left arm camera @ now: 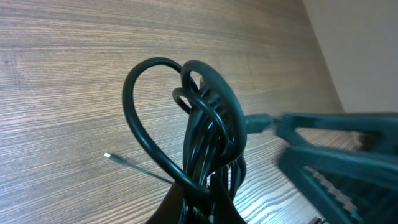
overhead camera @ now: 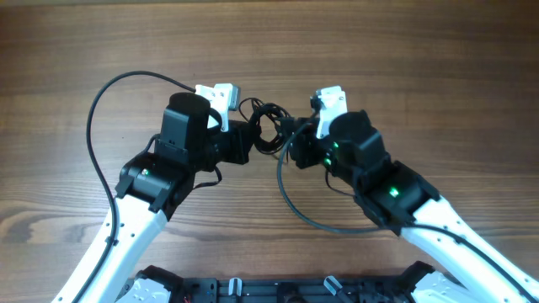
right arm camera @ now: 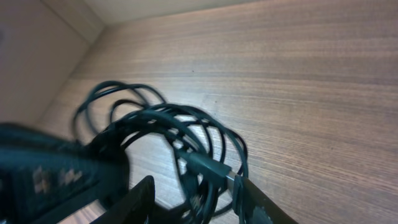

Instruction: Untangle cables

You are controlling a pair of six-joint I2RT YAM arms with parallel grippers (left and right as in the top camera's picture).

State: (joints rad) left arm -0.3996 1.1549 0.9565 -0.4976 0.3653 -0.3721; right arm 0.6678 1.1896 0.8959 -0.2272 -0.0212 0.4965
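Left gripper (overhead camera: 253, 140) clamped tight on the cables (overhead camera: 268, 126), at the table (overhead camera: 421, 67) middle. Right gripper (right arm camera: 196, 199) half open, strands between its jaws.

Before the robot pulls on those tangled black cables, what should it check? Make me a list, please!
1. Left pincer shut on the cables: ok.
2. Right pincer gripping a cord: not ok; its fingers stand apart with cords passing between them.
3. A plug in sight to follow: ok, one lies close to the right pincer's finger.
4. Cables pulled apart: not ok, they are one knotted bundle.
5. Bundle lifted off the table: ok.
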